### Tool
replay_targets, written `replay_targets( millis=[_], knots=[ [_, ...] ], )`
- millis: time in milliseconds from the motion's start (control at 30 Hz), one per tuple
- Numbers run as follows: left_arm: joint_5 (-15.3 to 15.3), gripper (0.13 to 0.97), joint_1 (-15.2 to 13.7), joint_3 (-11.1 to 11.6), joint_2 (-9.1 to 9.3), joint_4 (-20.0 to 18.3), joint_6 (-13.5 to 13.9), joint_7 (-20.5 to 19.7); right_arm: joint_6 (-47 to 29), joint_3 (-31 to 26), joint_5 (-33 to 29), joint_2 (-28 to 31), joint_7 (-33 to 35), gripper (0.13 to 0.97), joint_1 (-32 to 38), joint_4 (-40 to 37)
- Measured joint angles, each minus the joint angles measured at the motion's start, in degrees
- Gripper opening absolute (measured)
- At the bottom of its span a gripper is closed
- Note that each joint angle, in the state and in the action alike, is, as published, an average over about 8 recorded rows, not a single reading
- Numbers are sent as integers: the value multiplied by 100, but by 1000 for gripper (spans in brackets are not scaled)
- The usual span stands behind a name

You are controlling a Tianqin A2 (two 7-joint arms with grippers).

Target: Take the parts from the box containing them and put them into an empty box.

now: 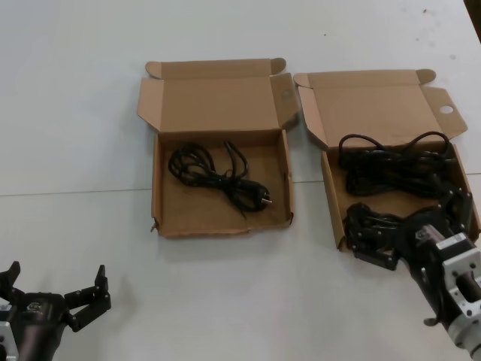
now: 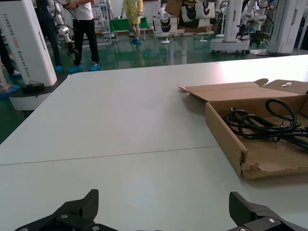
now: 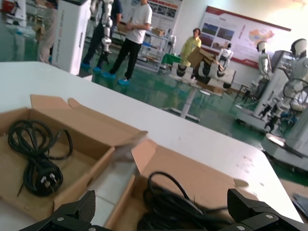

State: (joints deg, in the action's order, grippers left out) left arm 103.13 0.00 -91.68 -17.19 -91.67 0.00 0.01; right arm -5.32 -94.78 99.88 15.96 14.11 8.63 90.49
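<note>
The box with a round hole in its lid flap (image 1: pixel 331 188) stands at the right and holds two bundles of black cable (image 1: pixel 391 169). My right gripper (image 1: pixel 412 228) is open and sits low over the near bundle (image 1: pixel 368 223), its fingers either side of it. In the right wrist view the gripper (image 3: pixel 161 211) has black cable loops (image 3: pixel 178 209) between its wide-apart fingertips. The box with the ragged wall (image 1: pixel 218 226) stands in the middle and holds one cable (image 1: pixel 218 177). My left gripper (image 1: pixel 56 280) is open and empty at the near left.
Both boxes have their lids folded back flat on the white table (image 1: pixel 75 113). The two boxes stand side by side with a narrow gap between them. The left wrist view shows the ragged box (image 2: pixel 226 139) and its cable (image 2: pixel 262 125) off to one side.
</note>
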Motion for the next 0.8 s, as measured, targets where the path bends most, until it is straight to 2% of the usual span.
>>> replay_targets(
  millis=[167, 800],
  knots=[
    [0, 963, 0, 0, 0, 0, 0, -1, 105, 62, 64, 24, 0, 966, -173, 24],
    [1, 966, 0, 0, 0, 0, 0, -1, 468, 273, 286, 108, 0, 966, -758, 104]
  ],
)
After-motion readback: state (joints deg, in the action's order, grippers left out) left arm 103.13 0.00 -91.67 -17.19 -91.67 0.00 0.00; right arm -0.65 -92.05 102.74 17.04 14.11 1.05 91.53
